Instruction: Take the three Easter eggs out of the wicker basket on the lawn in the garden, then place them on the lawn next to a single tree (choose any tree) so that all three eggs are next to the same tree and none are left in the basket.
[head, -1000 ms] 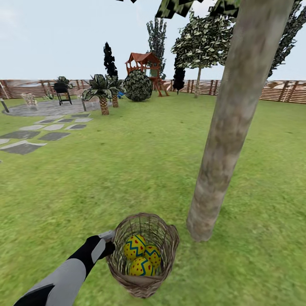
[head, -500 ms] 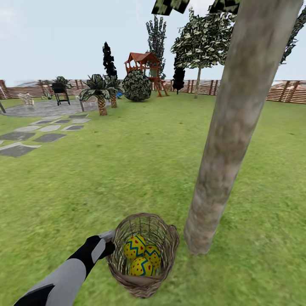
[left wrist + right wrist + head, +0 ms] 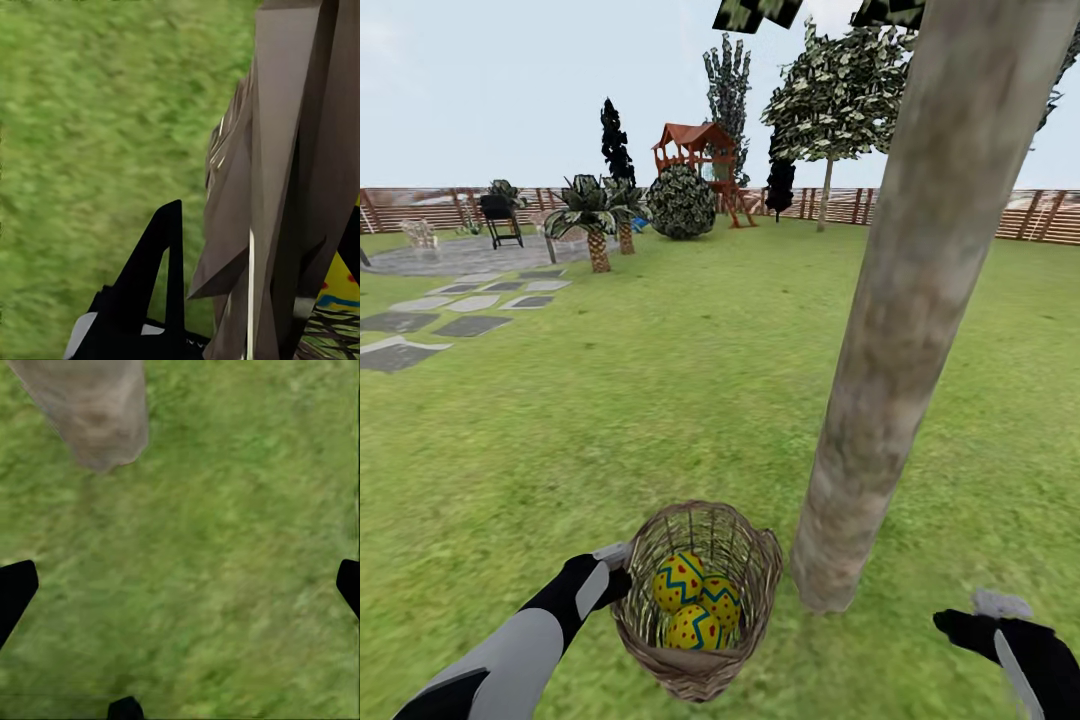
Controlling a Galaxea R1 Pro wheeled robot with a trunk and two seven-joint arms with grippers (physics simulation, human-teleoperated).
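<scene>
**Basket held at the rim, three eggs inside, beside the tree**

Head view: the wicker basket [image 3: 697, 600] is a small brown woven tub with open-weave sides, hanging upright above the lawn [image 3: 660, 400]. In it lie all three Easter eggs [image 3: 695, 600], yellow with blue zigzag bands and red dots, packed touching one another. The left gripper [image 3: 616, 566] meets the basket's rim on the side facing the left arm, pinching it (the fingertips themselves are hidden by the weave). On the far side of the basket from that gripper, just beside it, rises the tree [image 3: 900, 330], a thick pale grey-brown mottled trunk leaning slightly. The right gripper [image 3: 970, 612] hovers low over grass to the right of the trunk's foot, well apart from the basket; here its jaws cannot be judged. Far off stand a palm [image 3: 593, 222], a round bush [image 3: 683, 200], a playset [image 3: 700, 155], stepping stones [image 3: 430, 320] and the slat fence [image 3: 1020, 215].

Left wrist view: one dark finger [image 3: 161, 262] lies outside the basket wall [image 3: 277, 187], the wall pressed between the jaws; a patch of yellow egg [image 3: 343, 281] shows through the weave.

Right wrist view: the fingertips [image 3: 16, 589] stand spread wide, holding nothing, over bare grass, with the trunk's foot [image 3: 94, 409] ahead of them.
</scene>
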